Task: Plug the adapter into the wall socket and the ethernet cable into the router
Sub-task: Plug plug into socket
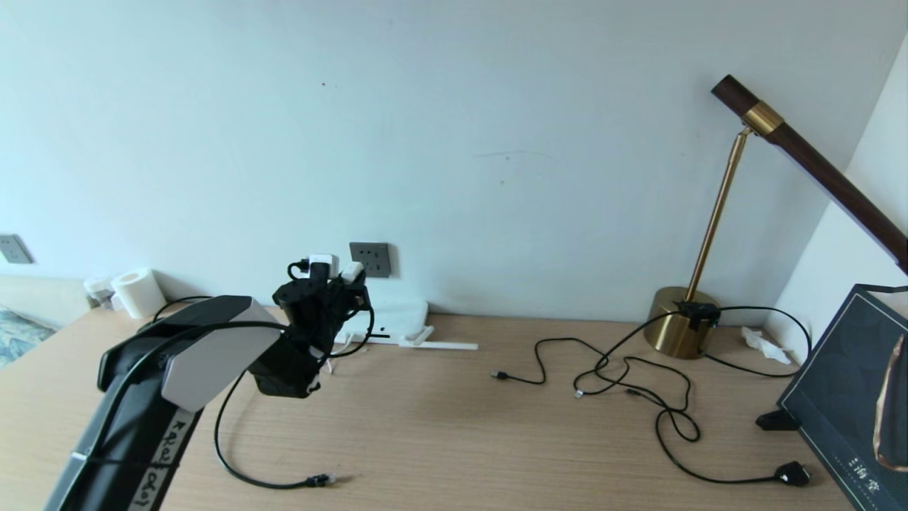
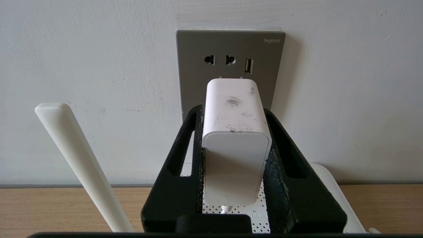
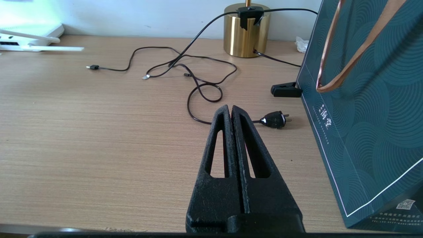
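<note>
With the small white cube-shaped adapter (image 2: 235,145) pinched between the black fingers of the left claw (image 2: 231,109), now poised right at the dark grey square wall socket (image 2: 198,76), prong tips just showing above the body and seemingly at the plate's lower holes. Not seated yet, by the look of it: a sliver of gap showing at the adapter's far edge. Best kept level and square to the plate, then pushed straight in, no twist, grip firm so the cube cannot slide back between the pads. Worth watching the thin white stick antenna (image 2: 82,168) just beside the claw, and the flat white perforated router (image 2: 333,185) lying on the pale wooden bench (image 1: 440,426) directly below. Over on the other side, right claw (image 3: 232,114) pressed together, holding nothing, hovering idle above the bench. Long black ethernet cable (image 1: 234,454) loose on the bench near the front edge, clear-tipped connector free, well apart from the router.
</note>
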